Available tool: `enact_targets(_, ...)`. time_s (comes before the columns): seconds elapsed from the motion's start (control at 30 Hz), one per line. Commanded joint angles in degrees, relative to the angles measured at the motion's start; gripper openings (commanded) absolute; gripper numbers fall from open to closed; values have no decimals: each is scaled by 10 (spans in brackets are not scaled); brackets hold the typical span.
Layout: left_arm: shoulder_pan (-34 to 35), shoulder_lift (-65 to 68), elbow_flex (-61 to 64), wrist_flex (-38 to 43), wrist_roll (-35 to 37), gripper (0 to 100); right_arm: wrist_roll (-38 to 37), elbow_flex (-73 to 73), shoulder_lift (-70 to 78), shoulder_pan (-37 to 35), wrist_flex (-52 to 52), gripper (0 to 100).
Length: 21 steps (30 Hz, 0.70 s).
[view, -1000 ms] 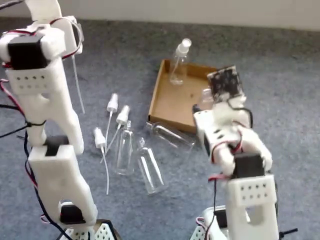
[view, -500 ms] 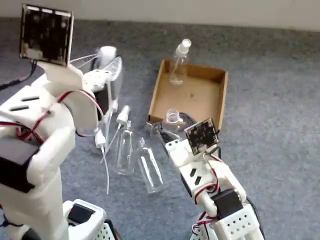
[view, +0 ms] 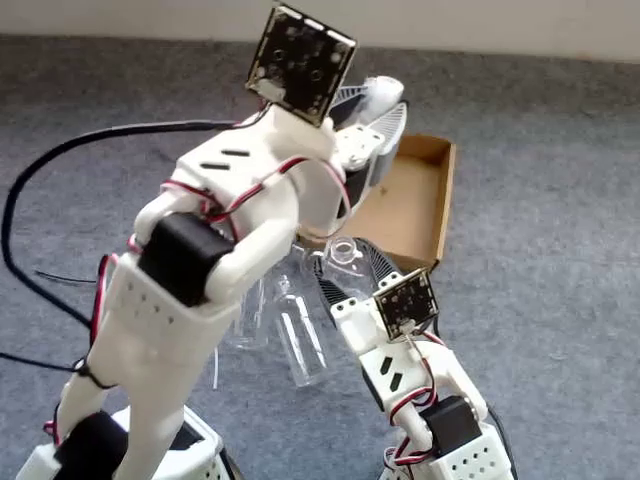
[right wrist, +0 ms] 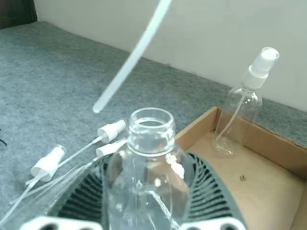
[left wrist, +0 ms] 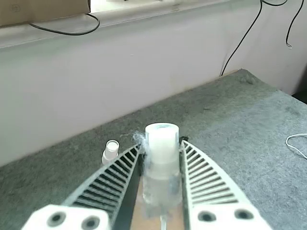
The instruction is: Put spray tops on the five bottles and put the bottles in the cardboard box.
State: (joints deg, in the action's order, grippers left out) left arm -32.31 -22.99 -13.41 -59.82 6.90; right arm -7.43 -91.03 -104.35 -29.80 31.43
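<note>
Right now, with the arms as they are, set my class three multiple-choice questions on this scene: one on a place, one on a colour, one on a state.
1. Where is the capped bottle?
A) lying outside the box
B) standing in the cardboard box
C) on a shelf

2. What colour are the spray tops lying on the carpet?
A) white
B) black
C) red

3. The bottle held in the right gripper is:
A) fitted with a top
B) crushed flat
C) open at the neck

Answers:
1 B, it stands on the box floor near a wall.
2 A, their heads and tubes show white against the grey carpet.
3 C, its bare rim shows with nothing on it.
</note>
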Motion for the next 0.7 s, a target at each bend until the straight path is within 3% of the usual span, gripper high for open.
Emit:
enact_targets(0.0,-7,39,-55,18,-4,56,6,5,-9,0,2,5)
enact_targets(0.67,-7,84,-80,38,-4,56,6,3,-9,0,2,5)
